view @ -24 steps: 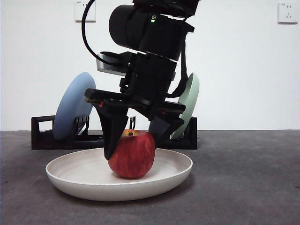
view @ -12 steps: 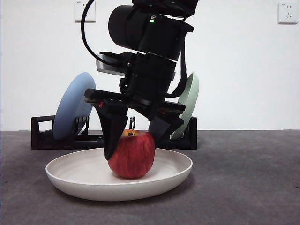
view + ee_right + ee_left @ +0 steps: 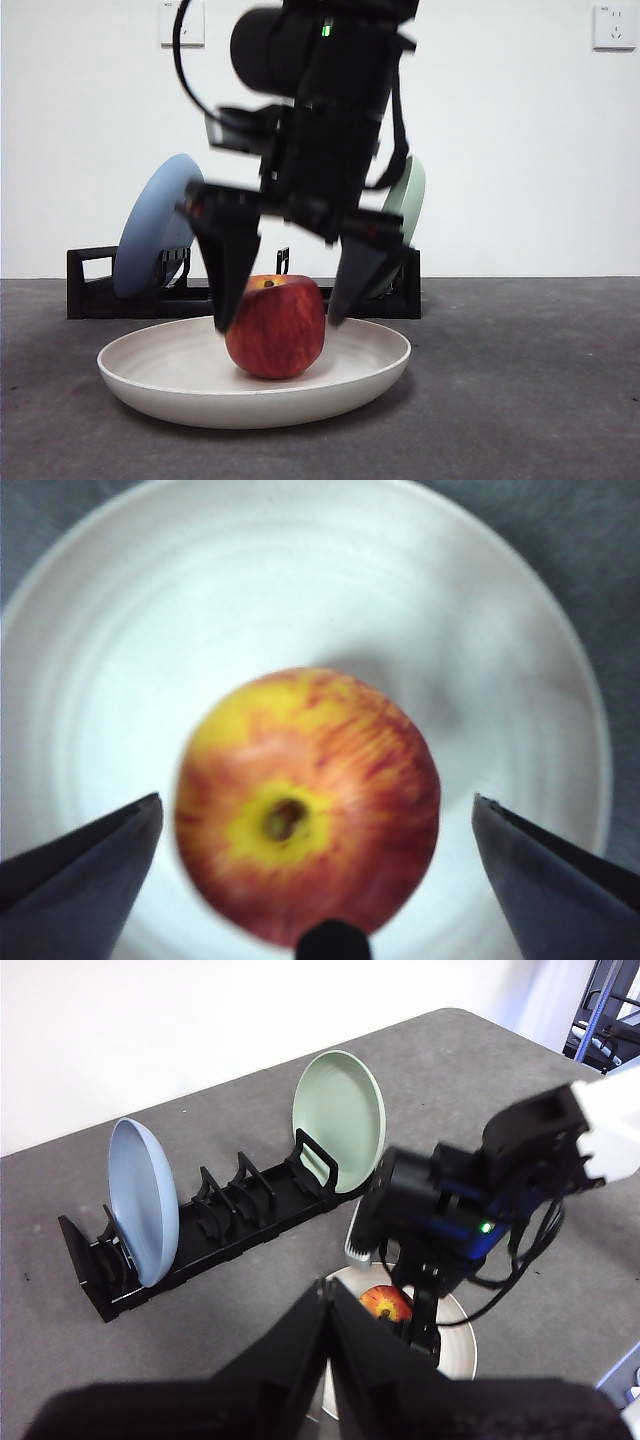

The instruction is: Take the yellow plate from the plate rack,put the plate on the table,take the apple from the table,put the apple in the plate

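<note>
a blue plate (image 3: 155,226) stands on its edge at one end, and a pale green plate (image 3: 404,217) stands at the other end. two white wall sockets (image 3: 612,26) sit high on the white wall (image 3: 520,150) behind

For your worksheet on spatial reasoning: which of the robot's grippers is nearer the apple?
Right. The right gripper straddles the apple in the yellow plate, jaws open either side. The left gripper, jaws shut, hangs high above, well away.

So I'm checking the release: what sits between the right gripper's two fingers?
Only the apple, resting in the yellow plate. In the right wrist view, the right gripper has a gap on both sides.
</note>
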